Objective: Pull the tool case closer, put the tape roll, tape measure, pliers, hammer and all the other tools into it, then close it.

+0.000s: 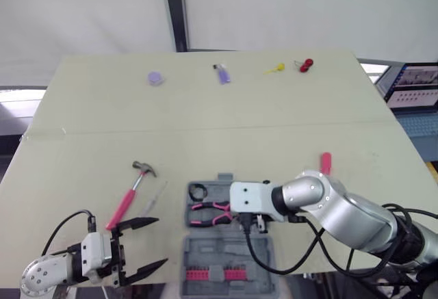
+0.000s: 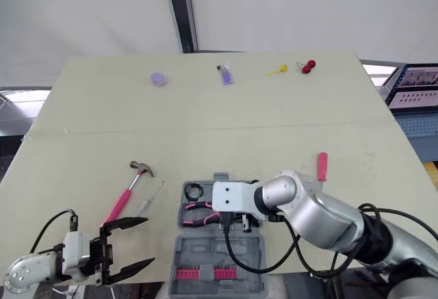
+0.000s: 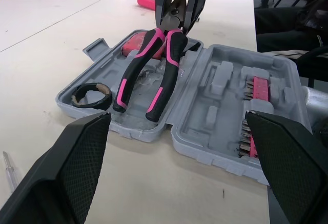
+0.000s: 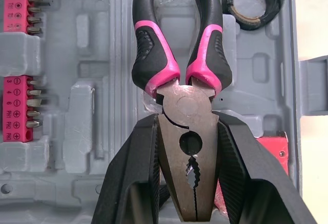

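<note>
— Packing step in hand, by the look of it; gripping the pliers [image 3: 171,44] by the steel head with the right tool [image 4: 187,137]; pink handles down in the far half of the open tool case [image 3: 215,111], beside the tape roll [image 4: 252,23] at its left end.

— Calls for a clean release next, probably; then over left for the hammer [image 1: 126,201] and thin screwdriver [image 1: 154,201] lying on the bench [image 1: 274,121]; nothing held in the left tool [image 1: 161,241], spread wide at the near left edge; nowhere near closing yet.
</note>
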Robot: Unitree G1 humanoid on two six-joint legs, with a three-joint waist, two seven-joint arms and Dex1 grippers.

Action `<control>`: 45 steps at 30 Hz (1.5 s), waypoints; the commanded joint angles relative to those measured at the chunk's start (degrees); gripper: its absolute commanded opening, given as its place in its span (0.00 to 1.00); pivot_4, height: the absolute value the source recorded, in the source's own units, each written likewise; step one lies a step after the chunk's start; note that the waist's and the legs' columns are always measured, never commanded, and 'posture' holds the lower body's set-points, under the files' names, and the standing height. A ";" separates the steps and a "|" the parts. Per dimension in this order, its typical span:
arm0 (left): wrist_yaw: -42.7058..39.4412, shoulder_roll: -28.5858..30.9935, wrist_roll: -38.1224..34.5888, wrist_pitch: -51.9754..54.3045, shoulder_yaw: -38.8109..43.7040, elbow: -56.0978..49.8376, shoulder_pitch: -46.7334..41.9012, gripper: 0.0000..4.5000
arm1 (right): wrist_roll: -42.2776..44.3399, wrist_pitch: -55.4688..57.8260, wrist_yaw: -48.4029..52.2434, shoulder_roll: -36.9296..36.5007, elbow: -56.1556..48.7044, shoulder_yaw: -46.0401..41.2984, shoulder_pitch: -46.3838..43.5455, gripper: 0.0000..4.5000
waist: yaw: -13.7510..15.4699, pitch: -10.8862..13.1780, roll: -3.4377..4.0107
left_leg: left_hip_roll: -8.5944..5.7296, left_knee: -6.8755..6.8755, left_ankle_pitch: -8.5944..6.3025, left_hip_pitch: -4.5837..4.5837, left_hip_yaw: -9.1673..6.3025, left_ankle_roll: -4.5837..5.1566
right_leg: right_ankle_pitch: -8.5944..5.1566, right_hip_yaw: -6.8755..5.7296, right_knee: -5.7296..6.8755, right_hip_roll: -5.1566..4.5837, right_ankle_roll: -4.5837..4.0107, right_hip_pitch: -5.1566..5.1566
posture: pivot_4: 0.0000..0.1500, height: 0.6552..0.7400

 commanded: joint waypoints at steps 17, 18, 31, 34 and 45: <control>2.32 -0.18 0.97 -1.06 -0.64 1.65 -2.03 1.00 | -1.63 -3.60 -0.91 0.42 0.09 1.10 -0.83 0.22 | -0.04 0.00 0.00 | 0.00 0.00 0.00 0.00 0.01 0.00 | 0.00 -0.01 0.00 0.00 -0.01 0.00 | 1.00 1.00; 2.42 -0.16 1.00 -1.11 -0.66 1.65 -2.00 1.00 | -1.62 -3.73 -0.90 0.42 0.08 1.14 -0.82 0.22 | -0.03 0.00 0.00 | 0.00 -0.01 0.00 0.00 0.00 0.00 | 0.00 0.00 0.00 0.00 -0.01 0.00 | 1.00 1.00; 3.20 -0.16 1.36 -1.68 -1.01 2.17 -2.36 1.00 | -2.49 -5.61 -1.07 0.69 1.25 1.46 -0.79 0.22 | -0.03 0.00 0.00 | 0.00 0.00 0.00 0.00 0.01 0.00 | 0.00 0.00 0.00 0.00 -0.01 0.00 | 1.00 1.00; 3.27 -0.10 1.43 -1.81 -1.21 2.32 -2.55 1.00 | -2.74 -5.81 -1.13 0.95 1.51 1.51 -0.72 0.22 | -0.04 0.00 0.00 | 0.00 0.00 0.00 0.00 0.01 0.00 | 0.00 0.00 0.00 0.00 -0.01 0.00 | 1.00 1.00; 3.83 -0.14 1.75 -2.26 -1.56 2.45 -2.32 1.00 | -3.04 -6.74 -1.18 1.17 1.72 1.87 -0.29 0.22 | -0.03 0.00 0.00 | 0.01 0.00 0.00 0.00 0.01 0.00 | 0.00 -0.01 0.00 0.00 -0.01 0.00 | 1.00 1.00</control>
